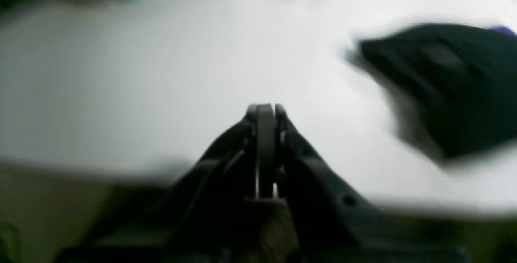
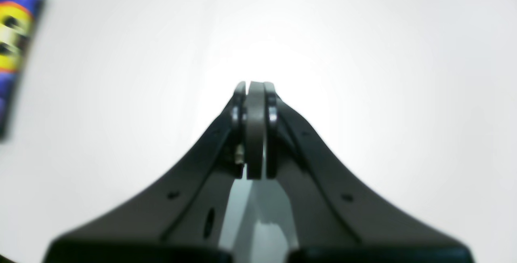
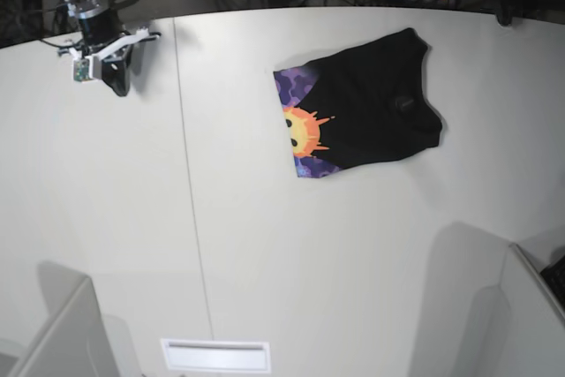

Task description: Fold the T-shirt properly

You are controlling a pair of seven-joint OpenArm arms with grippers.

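The T-shirt [image 3: 366, 103] lies folded near the white table's [image 3: 265, 253] far edge, long axis running roughly left to right, tilted, its printed strip at the left end; wide bare table surrounds it; the left gripper [image 1: 265, 111] and right gripper [image 2: 255, 89] are closed, empty, seemingly well apart from it.

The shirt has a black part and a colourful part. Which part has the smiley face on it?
The smiley is on the colourful strip along the T-shirt edge that faces the right gripper. It is orange-yellow on purple camouflage; the rest is plain black.
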